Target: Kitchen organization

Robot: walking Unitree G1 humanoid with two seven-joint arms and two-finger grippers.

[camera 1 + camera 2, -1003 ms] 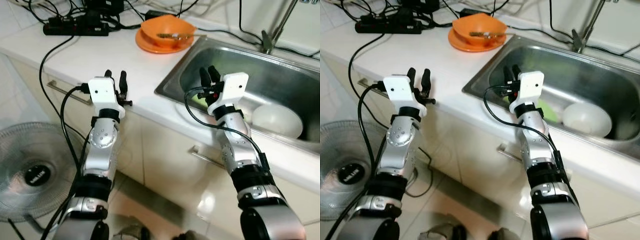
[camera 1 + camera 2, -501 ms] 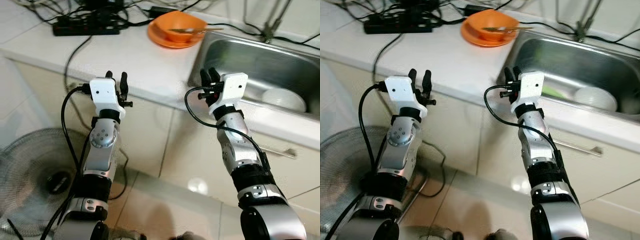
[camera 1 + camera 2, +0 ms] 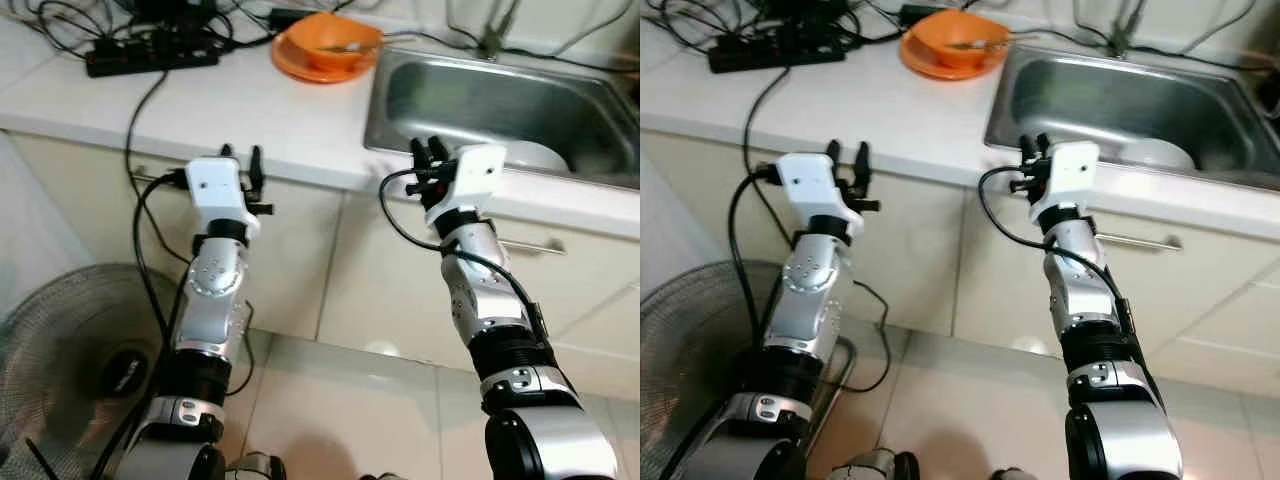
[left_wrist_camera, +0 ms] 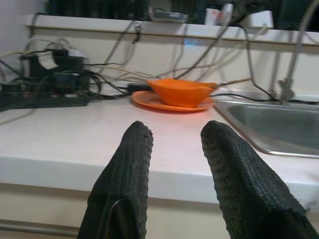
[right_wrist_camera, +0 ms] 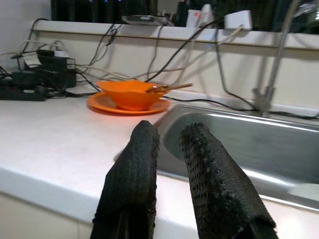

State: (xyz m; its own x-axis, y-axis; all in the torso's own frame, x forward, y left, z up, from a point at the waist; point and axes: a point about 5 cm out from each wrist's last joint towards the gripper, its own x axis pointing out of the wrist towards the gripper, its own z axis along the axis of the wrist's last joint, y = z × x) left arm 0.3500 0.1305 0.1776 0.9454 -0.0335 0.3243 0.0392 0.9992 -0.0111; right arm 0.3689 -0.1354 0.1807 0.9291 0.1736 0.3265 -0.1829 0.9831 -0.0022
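Note:
An orange bowl (image 3: 327, 42) sits on an orange plate on the white counter (image 3: 230, 110), just left of the steel sink (image 3: 382, 98); a wooden-handled utensil (image 5: 167, 88) rests in the bowl. A white bowl (image 3: 532, 156) lies in the sink. My left gripper (image 3: 243, 160) is raised in front of the counter's edge, open and empty. My right gripper (image 3: 427, 152) is held up before the sink's front rim, open by a narrow gap, holding nothing. Both are well short of the bowl (image 4: 182, 92).
A black power strip (image 3: 150, 60) with tangled cables lies at the counter's back left, and one cable hangs over the front edge. A tap (image 5: 271, 74) stands behind the sink. Cabinet doors with bar handles (image 3: 530, 243) are below. A floor fan (image 3: 60, 350) stands at lower left.
The whole picture has shifted: the counter and sink now lie farther off and more cabinet front and floor show. Both arms keep the same raised pose.

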